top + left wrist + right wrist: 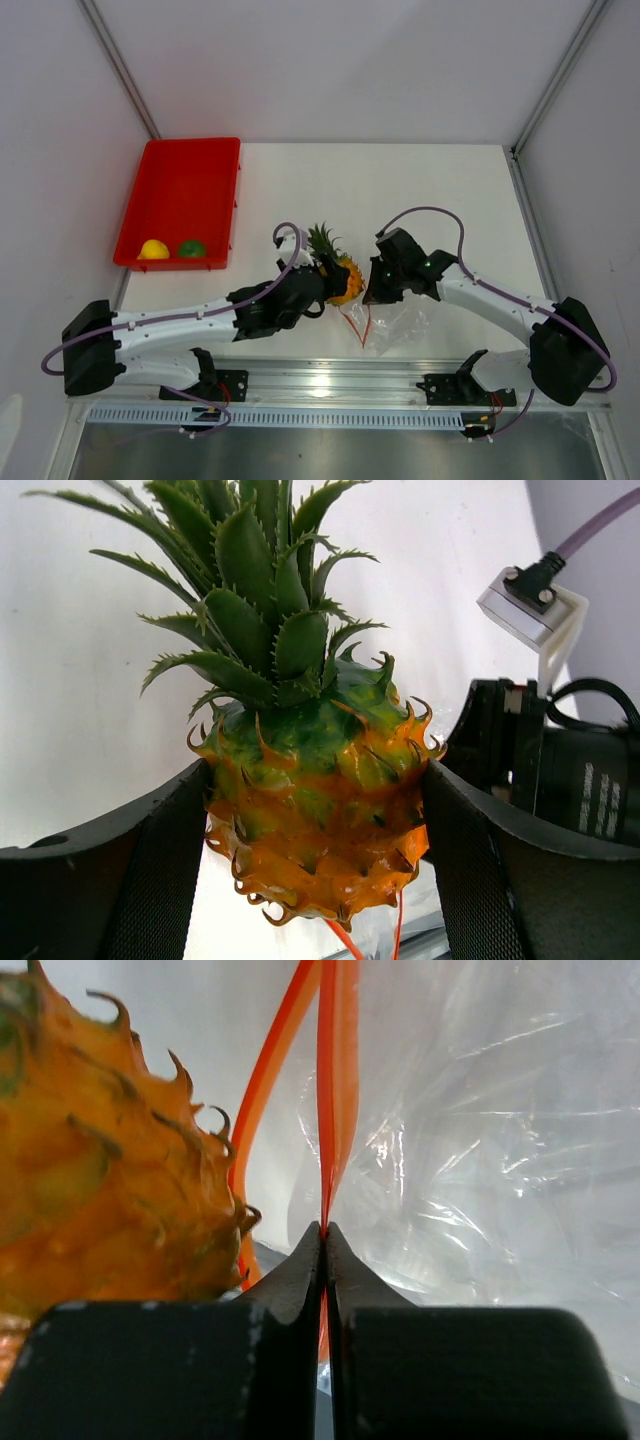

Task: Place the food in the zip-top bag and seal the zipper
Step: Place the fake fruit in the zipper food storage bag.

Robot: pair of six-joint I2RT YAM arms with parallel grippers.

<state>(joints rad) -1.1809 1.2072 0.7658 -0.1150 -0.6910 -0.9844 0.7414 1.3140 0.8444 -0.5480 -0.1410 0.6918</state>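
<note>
My left gripper (pixel 318 880) is shut on the orange pineapple (pixel 315 800), one pad on each side, green crown pointing away; in the top view the pineapple (pixel 343 277) hangs at the mouth of the clear zip-top bag (pixel 400 322). My right gripper (pixel 324 1232) is shut on one lip of the red zipper (pixel 335 1080). The zipper's other lip (pixel 262 1080) bows toward the pineapple (pixel 100 1160), so the mouth stands parted. From above, the zipper (pixel 358 325) shows as a red V. The yellow fruit (pixel 153 249) and the green fruit (pixel 191 247) lie in the red tray.
The red tray (pixel 190 180) sits at the table's far left. An aluminium rail (pixel 330 378) with both arm bases runs along the near edge. White walls enclose the table on the left, back and right.
</note>
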